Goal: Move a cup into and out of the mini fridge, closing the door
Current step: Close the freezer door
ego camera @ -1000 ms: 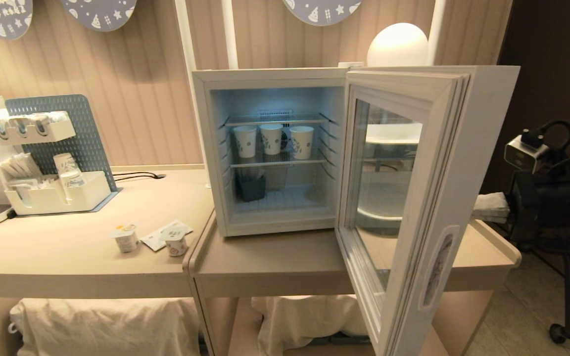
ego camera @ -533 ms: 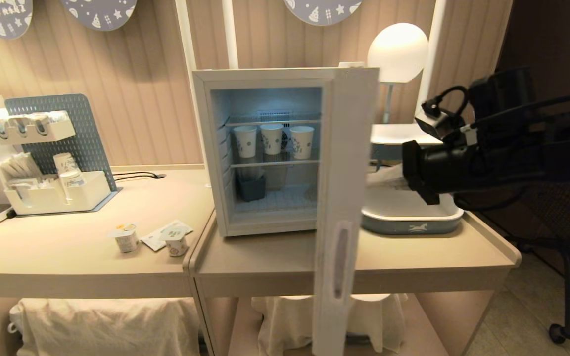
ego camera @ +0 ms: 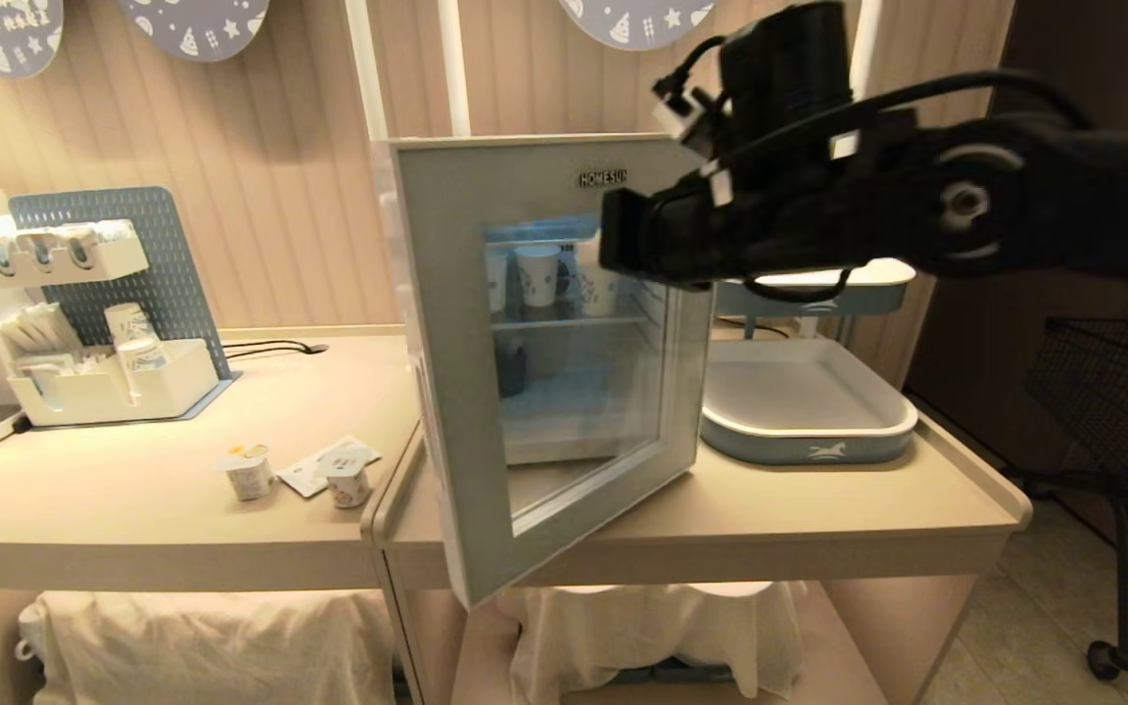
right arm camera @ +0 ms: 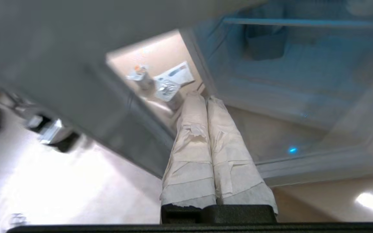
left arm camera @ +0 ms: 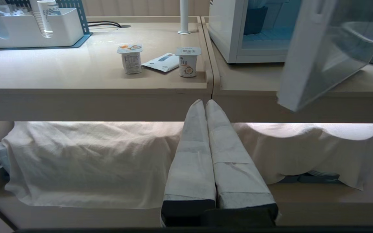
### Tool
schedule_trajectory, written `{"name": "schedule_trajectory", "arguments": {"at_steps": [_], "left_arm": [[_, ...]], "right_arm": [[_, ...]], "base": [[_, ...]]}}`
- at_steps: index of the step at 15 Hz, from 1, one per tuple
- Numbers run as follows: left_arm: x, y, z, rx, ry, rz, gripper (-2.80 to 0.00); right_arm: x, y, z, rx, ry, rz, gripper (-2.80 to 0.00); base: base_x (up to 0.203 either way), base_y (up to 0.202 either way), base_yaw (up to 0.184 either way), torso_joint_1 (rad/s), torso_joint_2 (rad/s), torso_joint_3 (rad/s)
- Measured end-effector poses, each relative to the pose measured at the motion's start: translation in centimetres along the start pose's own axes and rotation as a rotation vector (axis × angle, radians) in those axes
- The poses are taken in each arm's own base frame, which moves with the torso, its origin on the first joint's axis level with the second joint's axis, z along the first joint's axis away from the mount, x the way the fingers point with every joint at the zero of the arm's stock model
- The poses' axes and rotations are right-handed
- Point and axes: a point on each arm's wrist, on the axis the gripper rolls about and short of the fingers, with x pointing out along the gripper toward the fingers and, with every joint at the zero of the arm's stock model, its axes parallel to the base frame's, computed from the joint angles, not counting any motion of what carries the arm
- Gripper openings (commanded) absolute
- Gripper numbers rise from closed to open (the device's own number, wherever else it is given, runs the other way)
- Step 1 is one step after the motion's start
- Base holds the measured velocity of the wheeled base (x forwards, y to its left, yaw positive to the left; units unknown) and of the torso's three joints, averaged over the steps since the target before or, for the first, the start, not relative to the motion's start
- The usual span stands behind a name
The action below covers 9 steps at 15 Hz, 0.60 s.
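The mini fridge (left arm camera: 227, 35) stands on the right-hand table. Its door (ego camera: 456, 392), grey-green framed with dark glass, hangs partly ajar, its free edge swung out toward me. Three white paper cups (ego camera: 537, 274) show through the glass on the middle shelf. My right arm (ego camera: 819, 206) reaches in from the right, level across the door's upper part. In the right wrist view my right gripper (right arm camera: 205, 97) is shut and empty, close over the door's glass. Down low, level with the table's front edge, my left gripper (left arm camera: 205, 102) sits shut and empty.
Two yogurt pots (ego camera: 251, 472) and a flat packet lie on the left table. A white organiser (ego camera: 114, 387) with stacked cups stands behind them. A blue-and-white tray (ego camera: 804, 421) sits right of the fridge. Cloth-covered things (ego camera: 211, 646) fill the shelf below. A black wire shopping cart stands at the far right.
The door has swung from wide open to only partly ajar. My right arm has risen from the far right and swept left across the door.
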Motion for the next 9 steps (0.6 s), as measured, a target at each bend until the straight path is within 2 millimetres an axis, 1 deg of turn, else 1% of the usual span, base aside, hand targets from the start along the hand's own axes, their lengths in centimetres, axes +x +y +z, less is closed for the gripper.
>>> {"name": "schedule_trajectory", "arguments": {"at_steps": [1,2,4,6,7,9], "left_arm": [[0.0,0.0,0.0,0.0,0.0,0.0,-2.8],[0.0,0.0,0.0,0.0,0.0,0.0,-2.8],[0.0,0.0,0.0,-0.001,0.0,0.0,-2.8],[0.0,0.0,0.0,-0.001,0.0,-0.001,-2.8],[0.0,0.0,0.0,0.0,0.0,0.0,-2.8],[0.0,0.0,0.0,0.0,0.0,-0.001,-2.8]], "right_arm": [[1.6,0.2,-0.6,-0.056,-0.039,-0.048,-2.8],[3.1,0.0,-1.1,-0.104,-0.089,-0.109,-2.8],[6.1,-1.1,-1.9,-0.219,-0.201,-0.251,-2.8],[8.3,-3.2,-2.3,-0.289,-0.283,-0.332,-2.8],[9.2,-4.5,-2.7,-0.293,-0.293,-0.351,-2.8],[10.9,-7.0,-4.0,-0.29,-0.257,-0.382,-2.8]], "base": [[0.0,0.0,0.0,0.0,0.0,0.0],[0.0,0.0,0.0,0.0,0.0,0.0],[0.0,0.0,0.0,0.0,0.0,0.0],[0.0,0.0,0.0,0.0,0.0,0.0],[0.0,0.0,0.0,0.0,0.0,0.0],[0.0,0.0,0.0,0.0,0.0,0.0]]}}
